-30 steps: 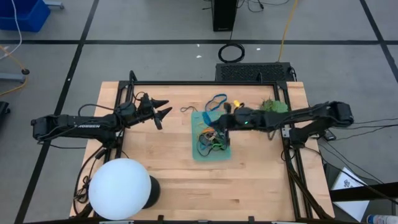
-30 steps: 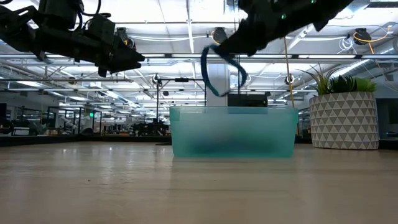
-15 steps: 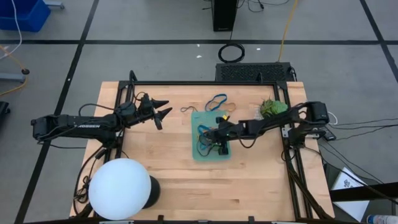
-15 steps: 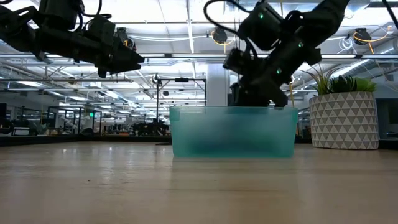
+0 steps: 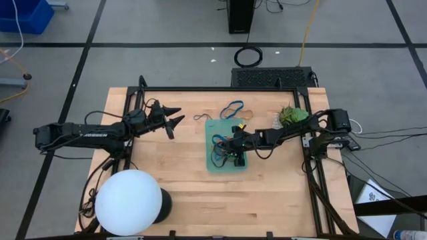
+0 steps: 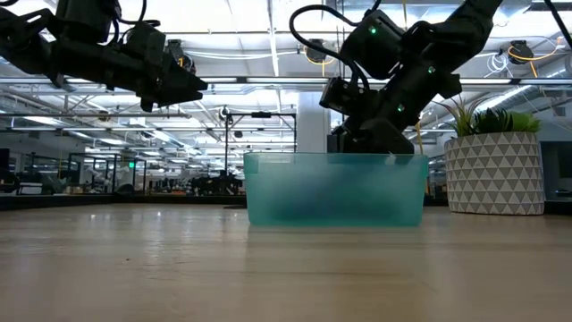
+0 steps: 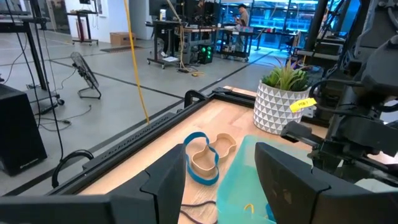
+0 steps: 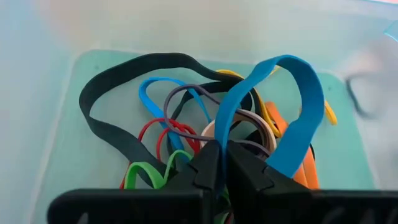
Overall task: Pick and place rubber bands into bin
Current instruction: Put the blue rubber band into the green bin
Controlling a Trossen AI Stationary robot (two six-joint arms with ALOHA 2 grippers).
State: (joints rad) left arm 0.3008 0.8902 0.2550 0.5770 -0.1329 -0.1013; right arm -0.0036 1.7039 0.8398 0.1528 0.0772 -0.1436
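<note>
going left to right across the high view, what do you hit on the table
white globe lamp → left end effector, open, held over bare wood → teal bin with the right end effector inside it, shut on a blue rubber band → leafy green ball

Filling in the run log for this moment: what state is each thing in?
right hand: shut on blue rubber band, down inside the bin
blue rubber band: pinched, looping up over the pile
bin: upright on the table, holding a tangled pile of bands
pile of bands: lying loose on the bin floor
blue and tan bands: on the table outside the bin
left hand: open, raised, holding nothing
</note>
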